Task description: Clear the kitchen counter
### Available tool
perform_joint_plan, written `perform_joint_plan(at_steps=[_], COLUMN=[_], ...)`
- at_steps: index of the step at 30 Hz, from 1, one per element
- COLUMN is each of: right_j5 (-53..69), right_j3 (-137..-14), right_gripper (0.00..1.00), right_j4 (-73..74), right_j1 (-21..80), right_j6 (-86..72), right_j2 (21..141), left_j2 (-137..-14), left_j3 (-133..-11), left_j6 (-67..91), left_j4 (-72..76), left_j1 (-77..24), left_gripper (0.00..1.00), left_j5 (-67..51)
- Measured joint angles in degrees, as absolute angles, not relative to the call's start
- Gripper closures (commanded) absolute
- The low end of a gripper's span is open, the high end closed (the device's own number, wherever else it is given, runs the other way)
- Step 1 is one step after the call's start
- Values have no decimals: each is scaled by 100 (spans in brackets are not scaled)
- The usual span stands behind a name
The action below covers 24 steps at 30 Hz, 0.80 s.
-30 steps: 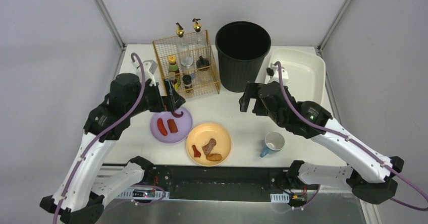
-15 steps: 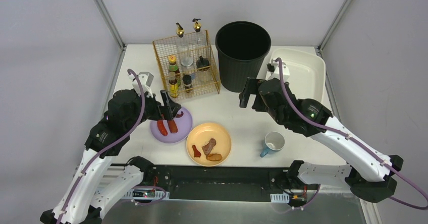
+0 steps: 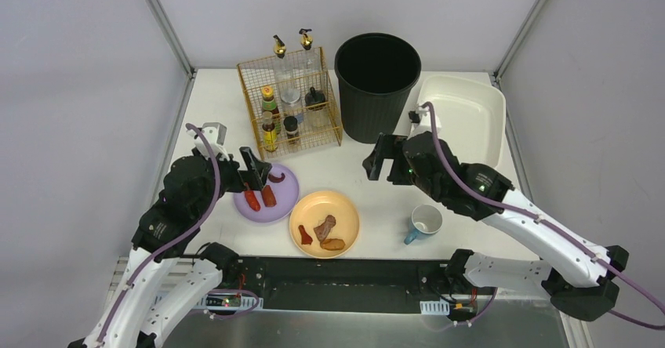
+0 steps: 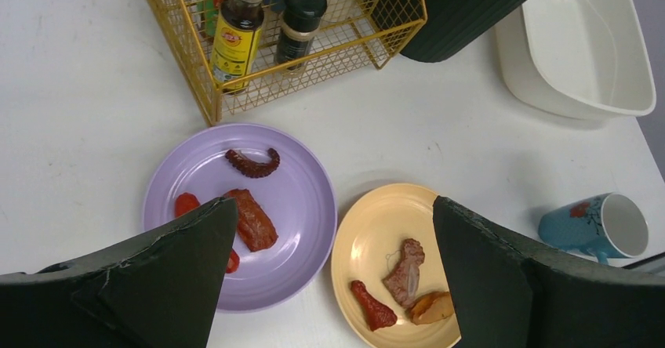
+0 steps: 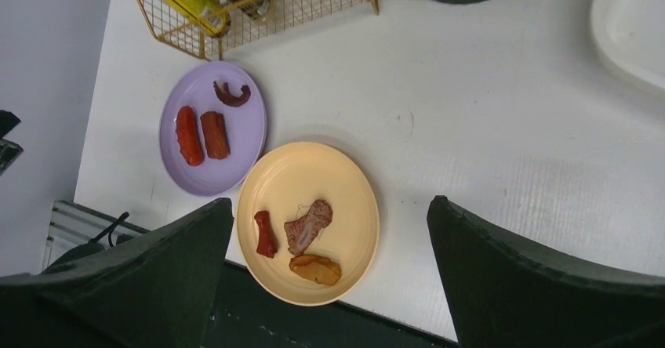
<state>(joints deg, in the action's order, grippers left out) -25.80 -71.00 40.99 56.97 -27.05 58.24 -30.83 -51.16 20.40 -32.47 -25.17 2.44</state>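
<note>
Two plates (image 3: 287,193), six food pieces (image 3: 325,227), one mug (image 3: 426,221), one bin (image 3: 376,119), one tub (image 3: 467,113), one rack (image 3: 296,133).

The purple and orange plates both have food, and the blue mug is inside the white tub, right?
No. The blue mug stands on the kitchen counter, apart from the white tub; the top view shows it. The purple plate and orange plate both do have food.

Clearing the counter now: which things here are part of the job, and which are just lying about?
Job, likely: counter, purple plate, orange plate, mug, black bin, white tub.
Lying about, likely: wire rack with bottles.
</note>
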Motion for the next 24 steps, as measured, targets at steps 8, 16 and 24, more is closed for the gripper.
perform_joint_plan(at_steps=[8,16,24], right_j5=[-1758,-1271,-895], right_j3=[-6320,-5940,-5468], right_gripper=[1,1,8], right_j4=[3535,3030,2552], right_j1=[5704,5706,5706], right_j6=[-3026,-3459,-3837], right_j2=[6270,7378,7970], left_j2=[-2587,-2231,-2158], left_j3=[-4858,-4799,-4792], left_j6=[2152,2211,2211], left_j4=[-3350,-3374,-3376], left_j1=[-2517,-2517,-2517], left_gripper=[0,0,0], left_j5=[554,1072,1267])
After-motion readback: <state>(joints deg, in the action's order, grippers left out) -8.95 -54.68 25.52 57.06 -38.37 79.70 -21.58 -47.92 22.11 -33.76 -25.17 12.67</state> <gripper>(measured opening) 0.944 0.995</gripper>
